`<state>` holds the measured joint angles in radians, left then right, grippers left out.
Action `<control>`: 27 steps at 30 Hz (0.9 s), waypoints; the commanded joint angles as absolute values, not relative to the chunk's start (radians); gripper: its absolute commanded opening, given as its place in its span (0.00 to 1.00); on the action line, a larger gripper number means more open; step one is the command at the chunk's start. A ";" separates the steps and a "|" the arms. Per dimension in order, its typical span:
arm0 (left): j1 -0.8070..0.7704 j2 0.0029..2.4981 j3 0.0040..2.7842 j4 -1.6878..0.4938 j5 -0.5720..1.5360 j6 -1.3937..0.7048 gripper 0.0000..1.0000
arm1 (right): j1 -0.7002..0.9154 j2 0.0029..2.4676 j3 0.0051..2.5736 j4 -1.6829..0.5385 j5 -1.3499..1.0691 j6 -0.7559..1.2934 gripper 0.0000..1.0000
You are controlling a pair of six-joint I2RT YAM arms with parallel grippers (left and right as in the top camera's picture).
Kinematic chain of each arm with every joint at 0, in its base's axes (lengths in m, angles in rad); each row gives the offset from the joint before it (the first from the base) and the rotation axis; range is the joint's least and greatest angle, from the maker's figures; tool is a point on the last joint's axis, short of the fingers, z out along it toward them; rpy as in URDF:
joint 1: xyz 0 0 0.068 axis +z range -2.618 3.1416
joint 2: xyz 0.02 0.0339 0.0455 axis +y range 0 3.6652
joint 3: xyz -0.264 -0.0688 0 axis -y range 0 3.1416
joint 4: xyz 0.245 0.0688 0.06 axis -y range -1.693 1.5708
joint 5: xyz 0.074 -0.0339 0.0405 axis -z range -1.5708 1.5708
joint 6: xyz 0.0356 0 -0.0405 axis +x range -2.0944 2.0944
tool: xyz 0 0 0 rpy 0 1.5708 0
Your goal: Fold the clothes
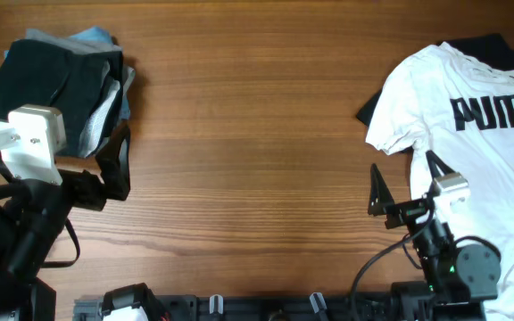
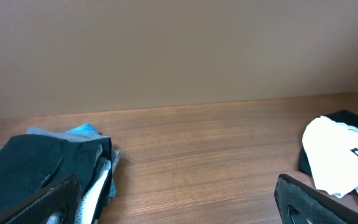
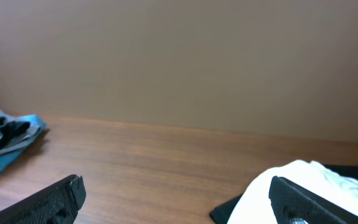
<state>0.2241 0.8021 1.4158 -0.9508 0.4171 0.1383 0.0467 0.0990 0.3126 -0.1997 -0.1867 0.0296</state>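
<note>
Black shorts (image 1: 38,76) lie folded on top of a small pile at the far left, with grey fabric (image 1: 105,111) and a blue piece (image 1: 96,37) under them. The pile also shows in the left wrist view, black shorts (image 2: 30,165) uppermost. A white PUMA T-shirt (image 1: 480,152) lies spread at the right, over a black garment (image 1: 493,49). My left gripper (image 1: 114,169) hangs open just in front of the pile, holding nothing. My right gripper (image 1: 406,178) is open at the T-shirt's left edge, one finger (image 3: 303,199) above the white cloth (image 3: 291,177).
Bare wooden tabletop (image 1: 257,134) stretches between the pile and the T-shirt. A plain wall (image 2: 179,56) rises behind the table's far edge. The arm bases and cables (image 1: 382,259) sit along the near edge.
</note>
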 commanded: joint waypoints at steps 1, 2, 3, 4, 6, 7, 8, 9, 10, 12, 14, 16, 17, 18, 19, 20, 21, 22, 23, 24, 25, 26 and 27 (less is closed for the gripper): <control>0.221 0.803 1.414 -0.949 0.426 0.157 1.00 | 0.038 0.004 0.191 -0.173 -0.211 0.056 1.00; 0.220 0.803 1.414 -0.949 0.426 0.157 1.00 | 0.038 0.003 0.142 -0.119 -0.212 0.065 1.00; 0.220 0.803 1.414 -0.949 0.426 0.157 1.00 | 0.038 0.003 0.087 -0.050 -0.212 0.097 1.00; 0.220 0.803 1.414 -0.949 0.426 0.157 1.00 | 0.038 0.003 0.041 0.007 -0.212 0.115 1.00; 0.220 0.803 1.414 -0.949 0.426 0.157 1.00 | 0.038 0.003 0.005 0.023 -0.204 0.139 1.00; 0.220 0.803 1.414 -0.949 0.426 0.157 1.00 | 0.038 0.003 0.005 0.020 -0.204 0.138 1.00; 0.220 0.803 1.414 -0.949 0.426 0.157 1.00 | 0.038 0.003 0.005 0.020 -0.204 0.136 1.00; 0.220 0.803 1.414 -0.949 0.426 0.157 1.00 | 0.038 0.004 0.005 0.019 -0.204 0.137 1.00; 0.220 0.803 1.414 -0.949 0.426 0.157 1.00 | 0.038 0.004 0.005 0.018 -0.204 0.137 1.00; 0.220 0.803 1.414 -0.949 0.426 0.157 1.00 | 0.038 0.004 0.005 0.018 -0.204 0.137 1.00; 0.220 0.803 1.414 -0.949 0.426 0.157 1.00 | 0.038 0.004 0.005 0.018 -0.204 0.137 1.00; 0.220 0.803 1.414 -0.949 0.426 0.157 1.00 | 0.038 0.006 0.005 0.018 -0.204 0.137 1.00; 0.221 0.803 1.414 -0.949 0.426 0.157 1.00 | 0.038 0.007 0.005 0.018 -0.204 0.137 1.00; 0.220 0.803 1.414 -0.949 0.426 0.157 1.00 | 0.038 0.008 0.005 0.018 -0.204 0.137 1.00; 0.221 0.803 1.414 -0.949 0.426 0.157 1.00 | 0.038 0.009 0.005 0.018 -0.204 0.137 1.00; 0.220 0.803 1.414 -0.949 0.426 0.157 1.00 | 0.038 0.010 0.005 0.018 -0.204 0.137 1.00; 0.221 0.803 1.414 -0.949 0.426 0.157 1.00 | 0.038 0.010 0.005 0.018 -0.204 0.137 1.00; 0.220 0.803 1.414 -0.950 0.426 0.157 1.00 | 0.038 0.010 0.005 0.018 -0.204 0.137 1.00; 0.220 0.803 1.414 -0.952 0.426 0.157 1.00 | 0.038 0.011 0.005 0.018 -0.204 0.137 1.00; 0.220 0.803 1.414 -0.952 0.426 0.157 1.00 | 0.038 0.011 0.005 0.018 -0.204 0.137 1.00; 0.220 0.803 1.414 -0.952 0.426 0.157 1.00 | 0.038 0.011 0.005 0.018 -0.204 0.137 1.00; 0.221 0.803 1.414 -0.952 0.426 0.157 1.00 | 0.038 0.011 0.005 0.018 -0.204 0.137 1.00; 0.220 0.803 1.414 -0.952 0.426 0.157 1.00 | 0.038 0.011 0.005 0.018 -0.204 0.136 1.00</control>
